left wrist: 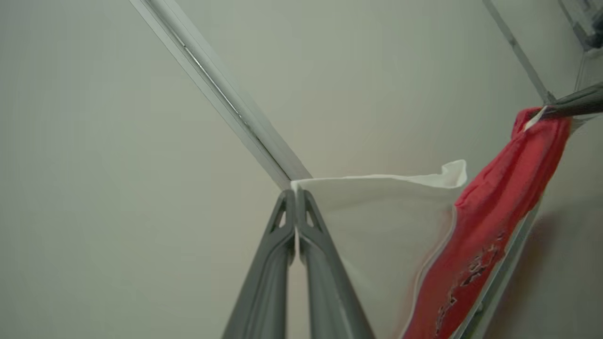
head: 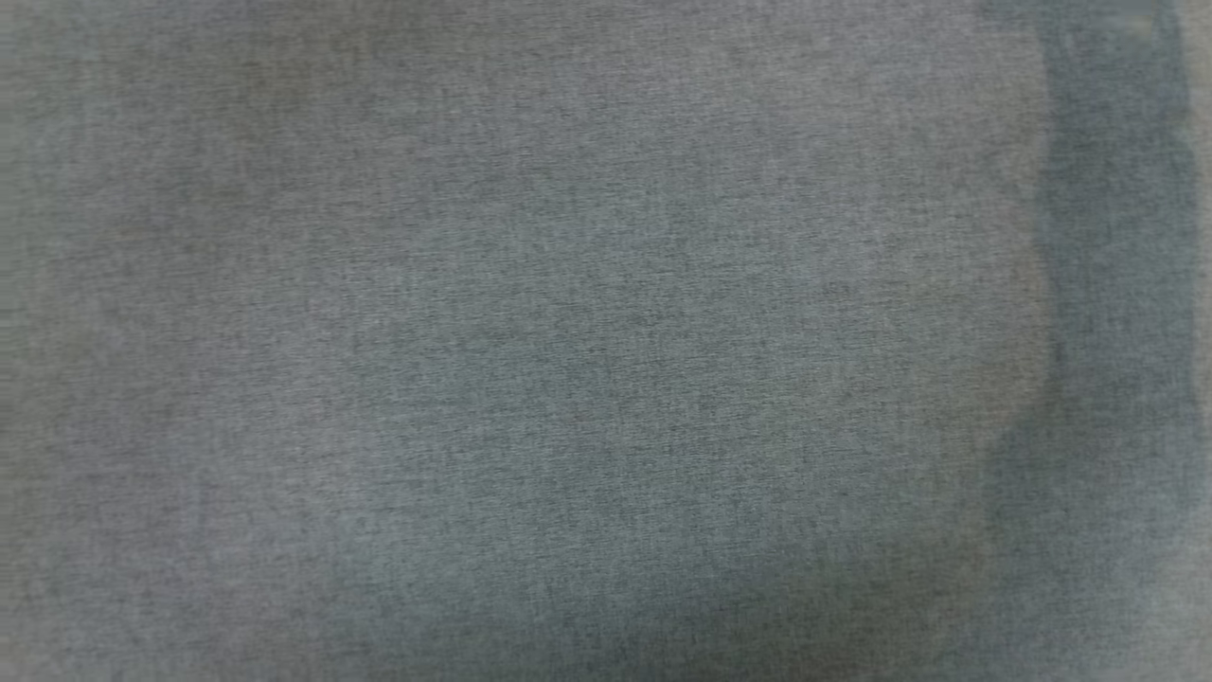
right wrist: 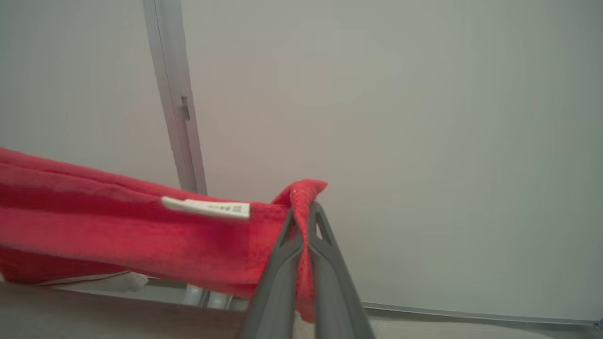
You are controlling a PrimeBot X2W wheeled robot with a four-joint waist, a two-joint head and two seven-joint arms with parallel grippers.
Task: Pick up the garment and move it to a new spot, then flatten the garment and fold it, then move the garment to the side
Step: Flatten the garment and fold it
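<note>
The garment [left wrist: 499, 202] hangs in the air, stretched between my two grippers. In the left wrist view its white sleeve [left wrist: 386, 212] spreads to the right of my left gripper [left wrist: 296, 190], which is shut on the sleeve's edge. Beyond the sleeve, the red body runs up to my right gripper [left wrist: 549, 110], whose dark fingertips pinch it at the upper right. In the right wrist view my right gripper [right wrist: 304, 207] is shut on a red fold of the garment [right wrist: 118, 226], which trails off to the left with a small white label [right wrist: 207, 208] on it.
The head view looks down on a grey woven cloth surface [head: 568, 341] with a darker band [head: 1117, 284] along its right side. Behind the garment is a pale wall with a light rail [left wrist: 221, 89] [right wrist: 174, 103]. A brown edge [right wrist: 94, 310] lies below the garment.
</note>
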